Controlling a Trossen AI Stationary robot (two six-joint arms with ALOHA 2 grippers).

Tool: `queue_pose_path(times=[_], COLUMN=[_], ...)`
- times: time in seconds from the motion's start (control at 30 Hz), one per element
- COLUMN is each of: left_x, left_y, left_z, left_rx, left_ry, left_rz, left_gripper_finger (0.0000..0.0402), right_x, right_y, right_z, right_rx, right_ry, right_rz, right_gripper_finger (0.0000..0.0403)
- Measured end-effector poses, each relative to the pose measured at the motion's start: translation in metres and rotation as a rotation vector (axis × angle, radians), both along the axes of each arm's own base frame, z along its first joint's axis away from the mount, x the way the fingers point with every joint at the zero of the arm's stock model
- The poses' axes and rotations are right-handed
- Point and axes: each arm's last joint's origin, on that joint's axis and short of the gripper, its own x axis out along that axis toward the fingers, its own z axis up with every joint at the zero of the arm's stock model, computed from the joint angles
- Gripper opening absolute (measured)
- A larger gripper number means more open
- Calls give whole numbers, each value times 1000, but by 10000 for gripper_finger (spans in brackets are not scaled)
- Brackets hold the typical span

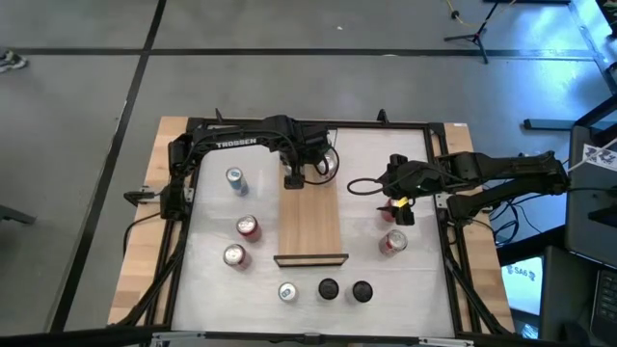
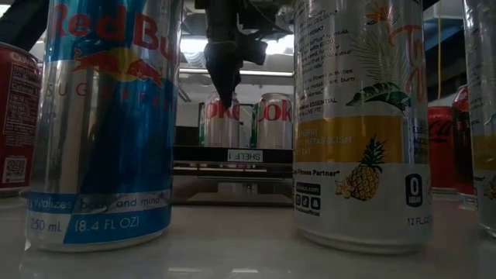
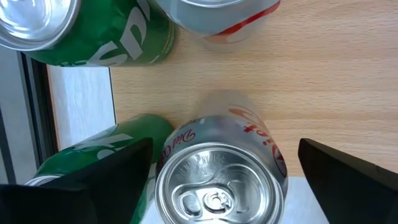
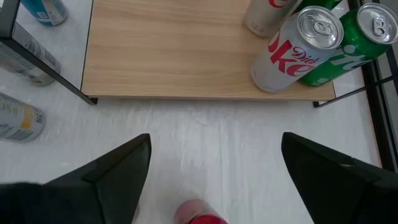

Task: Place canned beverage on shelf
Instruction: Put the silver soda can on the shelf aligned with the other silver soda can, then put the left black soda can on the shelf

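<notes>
A silver Diet Coke can (image 3: pixel 221 171) stands upright at the far end of the light-wood shelf (image 4: pixel 186 56), between the released fingers of the left gripper (image 3: pixel 224 180). Green cans (image 3: pixel 106 37) crowd just beside it. The right gripper (image 4: pixel 211 168), open, hovers over the desk (image 4: pixel 236 149) above what may be a red can (image 4: pixel 199 214).

The shelf (image 4: pixel 186 50) is pale wood with fine straight grain and a matt, smooth face, edged by thin dark metal-looking bars. On it, at the high view's twelve-o'clock end, the Diet Coke can (image 3: pixel 221 180) is bright metal, its lid brushed and shiny, its printed wall glossy. The green can (image 3: pixel 93 37) beside it has the same glossy sheen. The white tabletop (image 4: pixel 217 143) looks smooth with a faint sheen. The left gripper (image 3: pixel 224 171) has matt black fingers.
</notes>
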Motion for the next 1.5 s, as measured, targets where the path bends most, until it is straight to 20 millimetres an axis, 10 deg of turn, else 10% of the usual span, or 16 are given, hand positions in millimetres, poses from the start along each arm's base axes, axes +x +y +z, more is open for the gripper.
queue_pose_path(times=[0.97, 1.5], left_x=[-1, -14], left_y=[-7, -11], left_z=[10, 113], left_rx=[2, 115], left_ry=[-26, -257], left_rz=[-10, -4], left_gripper_finger=[400, 400], right_x=[0, 0], right_y=[0, 0], right_z=[0, 0], right_rx=[0, 0], right_ry=[0, -1], right_rz=[0, 0], right_gripper_finger=[356, 356])
